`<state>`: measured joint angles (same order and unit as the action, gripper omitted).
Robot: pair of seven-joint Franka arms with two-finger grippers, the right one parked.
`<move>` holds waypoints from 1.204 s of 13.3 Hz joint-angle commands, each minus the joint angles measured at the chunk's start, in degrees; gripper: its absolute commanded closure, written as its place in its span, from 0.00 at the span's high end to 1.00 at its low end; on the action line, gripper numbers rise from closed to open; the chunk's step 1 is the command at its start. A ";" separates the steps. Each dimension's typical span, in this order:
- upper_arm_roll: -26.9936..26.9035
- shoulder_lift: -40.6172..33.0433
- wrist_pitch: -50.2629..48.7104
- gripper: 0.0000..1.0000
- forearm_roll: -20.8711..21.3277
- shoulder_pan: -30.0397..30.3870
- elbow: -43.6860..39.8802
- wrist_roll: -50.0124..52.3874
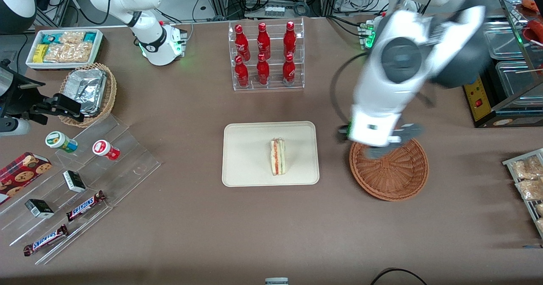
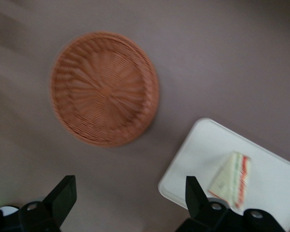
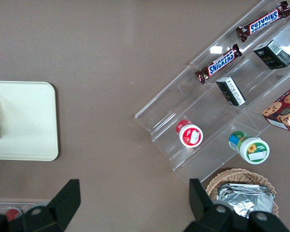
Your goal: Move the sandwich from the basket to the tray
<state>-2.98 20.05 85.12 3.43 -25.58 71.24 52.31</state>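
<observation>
The sandwich [image 1: 278,157], a white wedge with red and green filling, lies on the cream tray [image 1: 237,179] in the middle of the table. Beside the tray, toward the working arm's end, sits the reddish-brown woven basket [image 1: 392,170], and nothing is in it. My left gripper [image 1: 377,147] hangs above the basket's rim, on the part farther from the front camera. It is open and holds nothing. The wrist view shows the gripper [image 2: 129,188] over bare table, with the basket [image 2: 104,89], tray [image 2: 198,159] and sandwich [image 2: 232,179] below.
A clear rack of red bottles [image 1: 265,56] stands farther from the camera than the tray. Toward the parked arm's end are a stepped acrylic display with candy bars [image 1: 85,206], a tan basket of foil containers [image 1: 87,92] and a white bin of snack packets [image 1: 63,47]. Packets on a rack [image 1: 528,179] lie at the working arm's end.
</observation>
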 commanded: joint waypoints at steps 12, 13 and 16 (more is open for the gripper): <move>0.43 -21.61 -14.19 0.99 -3.78 20.82 9.87 -38.39; 0.43 -23.28 -14.98 0.99 -4.48 21.53 10.23 -40.42; 0.35 -29.88 -15.34 0.99 -4.23 21.45 15.58 -44.57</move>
<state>-3.31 -4.64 69.18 -0.20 -4.47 81.51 9.49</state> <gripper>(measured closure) 0.004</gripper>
